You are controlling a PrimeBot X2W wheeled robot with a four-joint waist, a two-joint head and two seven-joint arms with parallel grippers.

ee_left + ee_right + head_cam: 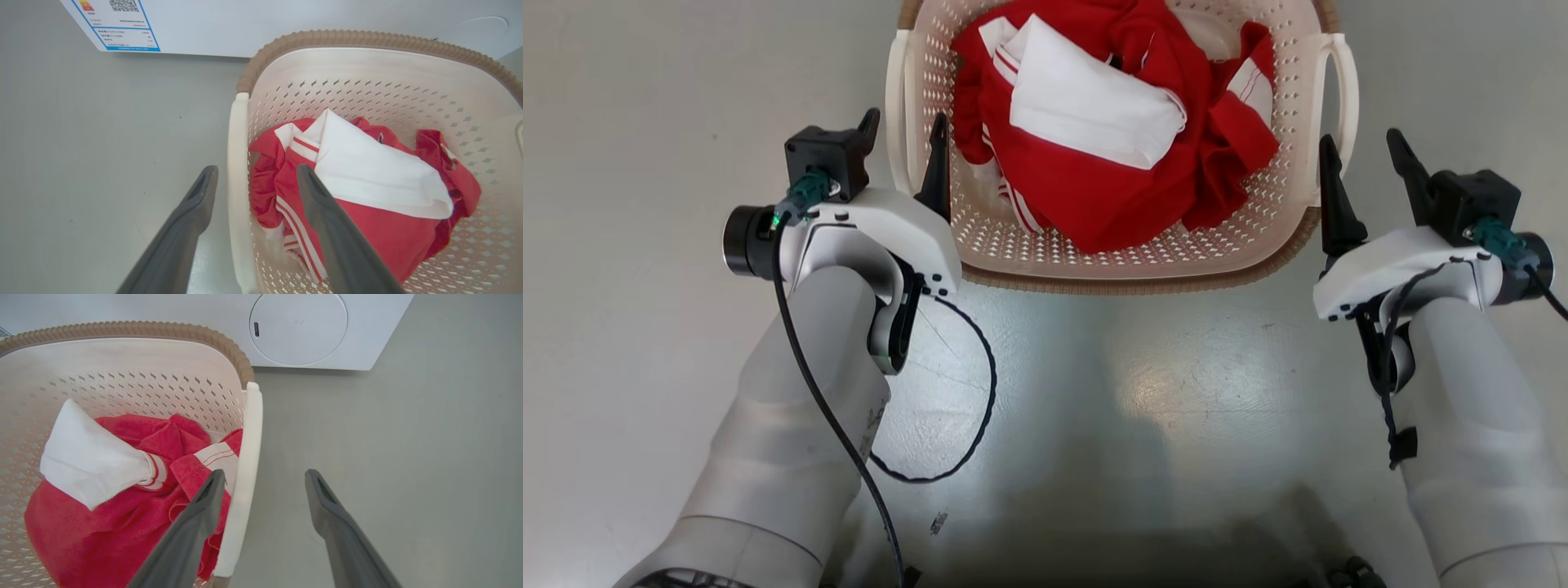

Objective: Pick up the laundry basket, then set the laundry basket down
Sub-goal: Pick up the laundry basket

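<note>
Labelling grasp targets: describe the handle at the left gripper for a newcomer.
In front of the white washer sits the laundry basket holding red clothes. On its left side, the left gripper straddles a smooth white loop handle, unlike the ribbed brown rim.

Glossy grey floor (629,269) at both sides and the lower half of the head view, with a pale patch of reflected light (1176,384) right of centre and a dark shadow (1143,547) along the bottom edge. White appliance (365,335) across the top of the right wrist view, bearing a round door (298,328); its blue-bordered label (122,34) at upper left of the left wrist view
</note>
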